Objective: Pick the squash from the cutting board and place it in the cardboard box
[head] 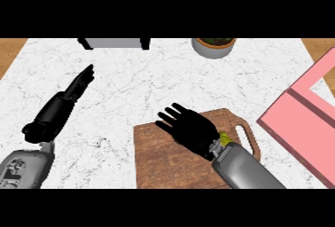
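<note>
Yellow squash point(225, 139) peeks out beneath the right robot hand point(191, 128).

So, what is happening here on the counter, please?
The right robot hand is over the wooden cutting board, fingers spread, apparently holding nothing. A bit of the yellow-green squash shows beside its wrist, on the board, so it is not picked up yet. The pink box stands at the right. The left robot hand rests open at the left, away from the board.
</note>
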Available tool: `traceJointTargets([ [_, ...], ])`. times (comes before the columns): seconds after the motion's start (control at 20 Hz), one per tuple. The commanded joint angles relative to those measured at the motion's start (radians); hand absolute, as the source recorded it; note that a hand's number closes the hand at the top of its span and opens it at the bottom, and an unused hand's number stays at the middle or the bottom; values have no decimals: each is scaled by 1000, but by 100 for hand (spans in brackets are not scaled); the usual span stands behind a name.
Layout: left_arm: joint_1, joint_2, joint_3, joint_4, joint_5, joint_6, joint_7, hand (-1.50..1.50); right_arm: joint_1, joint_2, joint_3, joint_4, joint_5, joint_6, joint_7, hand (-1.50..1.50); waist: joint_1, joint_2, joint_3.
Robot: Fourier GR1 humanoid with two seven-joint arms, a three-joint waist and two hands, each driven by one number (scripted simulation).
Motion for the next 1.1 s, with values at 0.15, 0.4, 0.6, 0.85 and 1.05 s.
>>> traceJointTargets([
  [0.15,13,-31,25,3,-32,-28,-19,0,-33,52,-65,182,69,-89,-69,-150,3,1,0],
  [0.4,0,-30,52,-35,-15,-60,47,0,-98,58,-114,262,71,-87,-163,150,4,1,0],
  [0.6,21,-68,13,25,-82,-23,-35,0,-34,71,-52,269,104,-280,-221,150,4,3,0],
  [0.85,5,-85,27,-48,-69,-29,49,0,-35,88,-88,319,127,-409,-279,150,2,1,0],
  [1.05,54,-36,74,-36,-39,-63,-4,0,85,117,-206,219,49,-299,-94,150,-15,-1,0],
])
